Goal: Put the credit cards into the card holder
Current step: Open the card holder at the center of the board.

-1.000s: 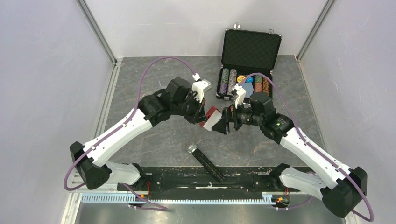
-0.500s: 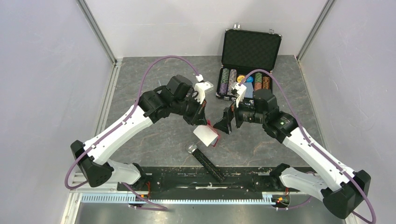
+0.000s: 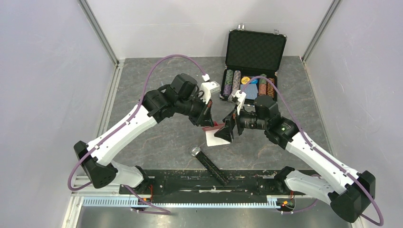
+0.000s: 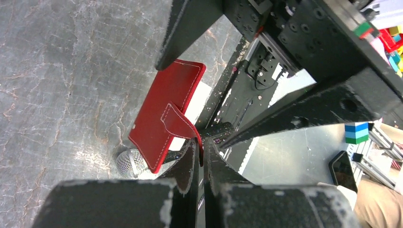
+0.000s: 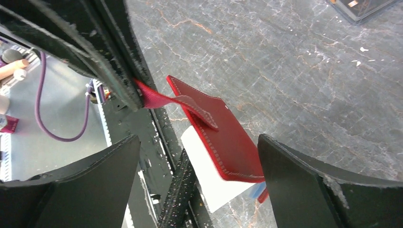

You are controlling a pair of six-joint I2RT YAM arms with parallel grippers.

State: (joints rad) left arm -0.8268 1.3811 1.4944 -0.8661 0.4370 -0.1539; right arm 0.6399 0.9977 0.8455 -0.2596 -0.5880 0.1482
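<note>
The red card holder (image 3: 213, 128) hangs above the table by its closing tab. My left gripper (image 3: 207, 123) is shut on that tab (image 4: 183, 124), and the holder (image 4: 164, 111) dangles below its tips (image 4: 200, 142). My right gripper (image 3: 227, 127) stands wide open, with the holder's lower end (image 5: 228, 142) between its fingers (image 5: 197, 140), touching neither. A pale flat rectangle (image 5: 209, 166) and a blue edge show under the red flap. I cannot tell whether the rectangle is a credit card or a sleeve. No other credit cards show.
A microphone (image 3: 196, 151) with a black glittery handle lies on the table just below the holder and reaches the arms' base rail. An open black case of poker chips (image 3: 254, 47) stands at the back right.
The holder has swung down from between the two grippers and now hangs lower from the left one, pale side showing. The right gripper has hardly moved.
</note>
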